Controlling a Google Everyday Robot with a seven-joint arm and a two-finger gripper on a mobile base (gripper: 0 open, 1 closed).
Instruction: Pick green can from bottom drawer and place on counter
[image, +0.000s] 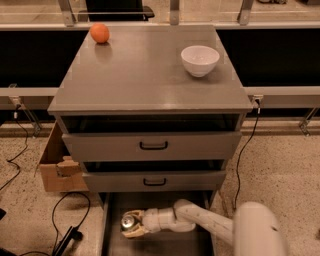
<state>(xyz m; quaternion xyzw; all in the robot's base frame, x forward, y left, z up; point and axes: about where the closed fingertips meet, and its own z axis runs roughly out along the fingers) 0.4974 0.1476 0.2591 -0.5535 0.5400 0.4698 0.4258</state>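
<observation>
The bottom drawer (111, 235) is pulled open at the foot of the grey cabinet. The green can (128, 221) is being lifted in its left part; I see mostly its shiny silver top. My gripper (131, 224) reaches in from the lower right on a white arm, and its pale fingers sit around the can's sides. The counter (145, 75) is the cabinet's flat grey top, above the two shallower drawers with black handles.
An orange (99, 33) sits at the counter's back left and a white bowl (200, 60) at its back right. A cardboard box (57, 165) stands on the floor left of the cabinet. Black cables (65, 235) lie on the floor at lower left.
</observation>
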